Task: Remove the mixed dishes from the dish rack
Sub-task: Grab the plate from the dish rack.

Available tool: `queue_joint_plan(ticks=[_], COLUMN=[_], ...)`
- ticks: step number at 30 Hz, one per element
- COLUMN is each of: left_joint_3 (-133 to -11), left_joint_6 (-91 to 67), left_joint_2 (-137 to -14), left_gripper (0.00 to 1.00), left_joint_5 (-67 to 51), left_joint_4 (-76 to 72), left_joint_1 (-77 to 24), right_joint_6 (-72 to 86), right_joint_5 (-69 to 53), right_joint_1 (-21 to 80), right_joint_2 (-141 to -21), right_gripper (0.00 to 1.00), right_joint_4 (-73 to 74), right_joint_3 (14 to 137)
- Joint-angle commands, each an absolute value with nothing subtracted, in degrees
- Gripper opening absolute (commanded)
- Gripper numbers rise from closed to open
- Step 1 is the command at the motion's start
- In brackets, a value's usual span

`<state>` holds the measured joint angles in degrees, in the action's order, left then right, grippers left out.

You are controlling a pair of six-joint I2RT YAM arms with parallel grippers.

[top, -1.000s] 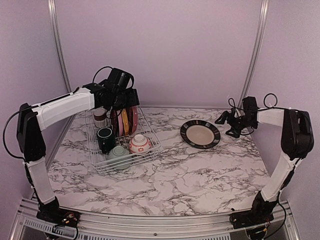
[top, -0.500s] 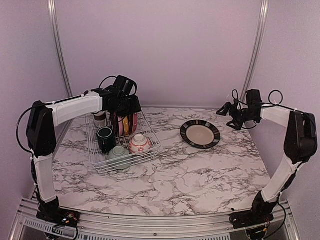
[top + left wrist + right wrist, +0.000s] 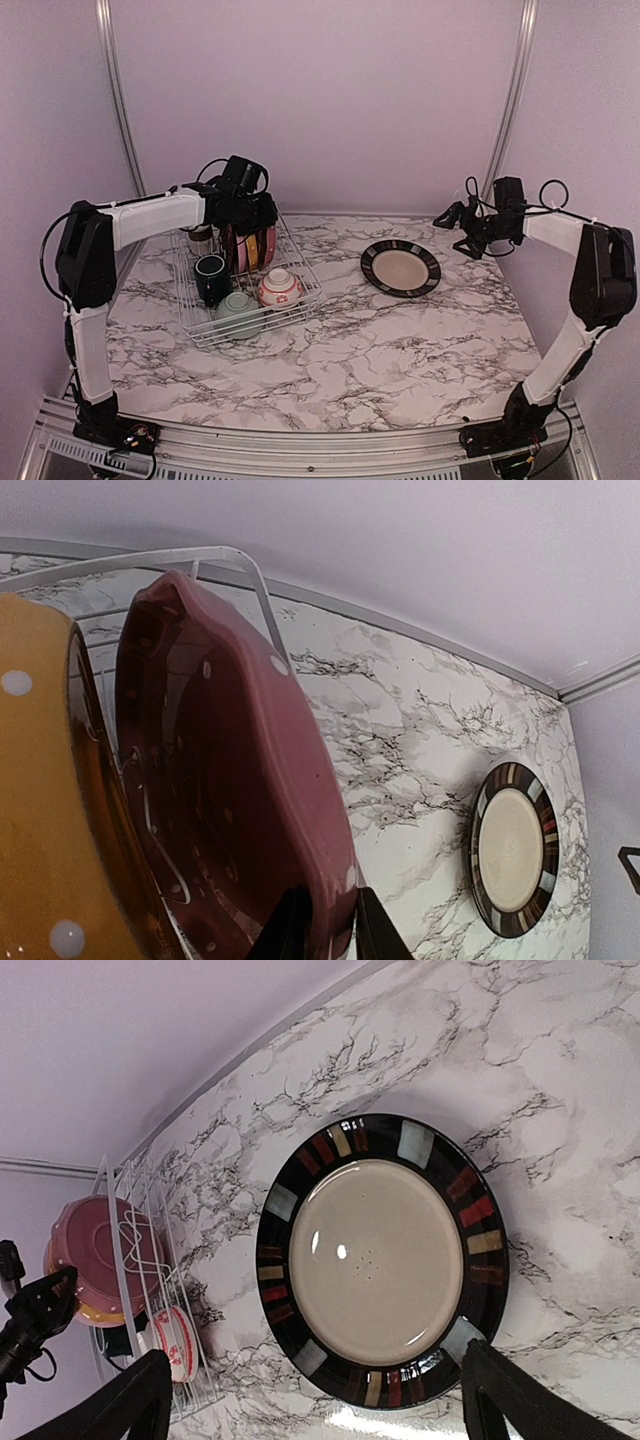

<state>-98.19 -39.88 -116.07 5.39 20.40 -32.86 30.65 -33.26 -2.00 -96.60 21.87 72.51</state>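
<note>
The white wire dish rack (image 3: 200, 335) stands at the left. It holds upright plates, a dark green mug (image 3: 211, 278), a pale green bowl (image 3: 238, 308), a floral bowl (image 3: 280, 288) and a white-and-brown cup (image 3: 200, 238). My left gripper (image 3: 255, 215) reaches down over the plates. In the left wrist view it (image 3: 333, 930) is shut on the rim of the dotted dark red plate (image 3: 240, 780), which stands beside the yellow plate (image 3: 40, 810). The black plate (image 3: 400, 268) lies flat on the table. My right gripper (image 3: 455, 230) hangs open and empty above its far right side (image 3: 380, 1260).
The marble table (image 3: 380, 370) is walled at the back and both sides. The rack's far wire rim (image 3: 230, 555) stands just behind the dark red plate. The rack also shows at the left edge of the right wrist view (image 3: 130, 1260).
My left gripper has shifted slightly right and settled lower on the plates. My right gripper has lifted up and away from the black plate, then held still.
</note>
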Motion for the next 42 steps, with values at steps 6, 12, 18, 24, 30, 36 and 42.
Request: queue_joint_plan(ticks=[6,12,18,24,30,36,42], left_joint_3=[-93.78,-92.31,-90.63,-89.39,-90.83,-91.58,-91.93], left_joint_6=[-38.72,-37.52,-36.48,-36.05,-34.09,-32.33,-28.93], left_joint_2=[-112.56,-110.00,-106.70,-103.82,-102.36,-100.63,-99.67], left_gripper=[0.05,0.00,0.00,0.00,0.00,0.00,0.00], left_joint_5=[1.61,0.51,-2.51,-5.78,-5.75,-8.32,-11.07], left_joint_4=[12.18,9.18,4.28,-1.49,-1.53,-2.37,-2.10], left_joint_1=[-32.21,-32.17,-31.92,-31.55,-31.46,-31.46,-31.72], right_joint_6=[31.43,31.42,31.38,31.40,31.46,31.88,32.10], right_joint_5=[-34.54,-34.63,-34.78,-34.98,-35.20,-35.55,-35.77], right_joint_1=[-2.03,-2.02,-2.16,-2.11,-2.11,-2.16,-2.11], right_joint_2=[-95.96,-95.98,-96.19,-96.29,-96.33,-96.03,-95.26], right_gripper=[0.98,0.98,0.98,0.98,0.98,0.98,0.98], right_joint_4=[20.94,20.78,20.92,20.99,21.10,21.39,22.29], right_joint_3=[74.26,74.26,75.04,75.74,76.70,77.89,79.34])
